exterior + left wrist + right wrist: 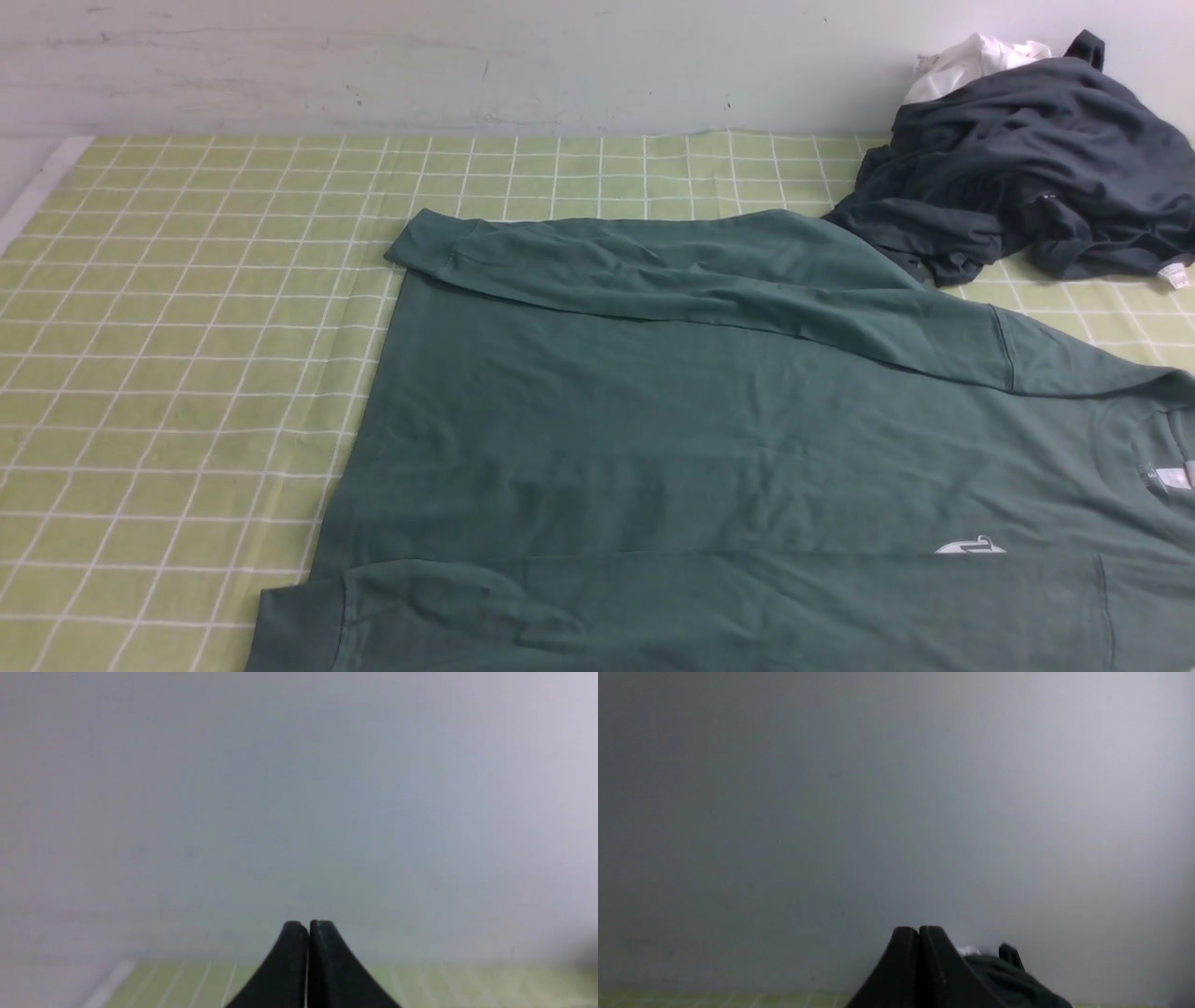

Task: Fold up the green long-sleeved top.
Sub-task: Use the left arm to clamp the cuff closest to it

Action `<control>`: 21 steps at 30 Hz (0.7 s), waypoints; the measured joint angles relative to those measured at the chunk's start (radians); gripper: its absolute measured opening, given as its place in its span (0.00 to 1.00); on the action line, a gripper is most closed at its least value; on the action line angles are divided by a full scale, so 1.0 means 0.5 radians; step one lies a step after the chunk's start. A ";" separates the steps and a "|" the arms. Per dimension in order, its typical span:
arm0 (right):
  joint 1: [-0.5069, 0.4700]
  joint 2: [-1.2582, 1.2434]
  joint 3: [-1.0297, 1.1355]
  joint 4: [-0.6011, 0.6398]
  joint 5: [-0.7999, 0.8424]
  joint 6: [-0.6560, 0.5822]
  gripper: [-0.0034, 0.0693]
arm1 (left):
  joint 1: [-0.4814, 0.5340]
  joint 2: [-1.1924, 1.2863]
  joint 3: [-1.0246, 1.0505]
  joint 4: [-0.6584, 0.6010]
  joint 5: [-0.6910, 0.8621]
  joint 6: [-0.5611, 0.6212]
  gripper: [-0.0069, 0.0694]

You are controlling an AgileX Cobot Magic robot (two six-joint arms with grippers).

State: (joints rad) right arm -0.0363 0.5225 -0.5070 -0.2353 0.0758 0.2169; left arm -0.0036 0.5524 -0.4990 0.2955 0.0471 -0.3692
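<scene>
The green long-sleeved top (672, 429) lies flat on the checked cloth, its neck at the right edge of the front view and its hem at the left. One sleeve (653, 280) is folded across the far side of the body, the other (653, 607) across the near side. A small white logo (971, 546) shows on the chest. Neither arm shows in the front view. My left gripper (308, 926) is shut and empty, pointing at the wall. My right gripper (919, 931) is shut and empty, also facing the wall.
A dark charcoal-grey garment (1027, 177) is heaped at the back right, with a small white cloth (971, 61) behind it; the heap also shows in the right wrist view (1008, 975). The green checked cloth (187, 373) covers the table up to a pale wall (467, 56).
</scene>
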 joint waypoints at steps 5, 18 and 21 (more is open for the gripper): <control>0.165 0.430 -0.030 0.186 0.510 0.017 0.03 | 0.000 0.421 0.000 -0.029 0.097 -0.032 0.09; 0.746 1.237 -0.032 0.810 1.101 -0.704 0.03 | -0.277 1.242 -0.004 -0.906 0.922 0.534 0.14; 0.798 1.253 -0.032 0.955 1.027 -0.850 0.03 | -0.276 1.420 -0.023 -1.141 0.911 0.800 0.26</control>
State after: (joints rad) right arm 0.3627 1.1488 -0.5229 0.2421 0.5894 -0.2082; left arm -0.1417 1.2623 -0.5104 -0.2749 0.5026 0.0309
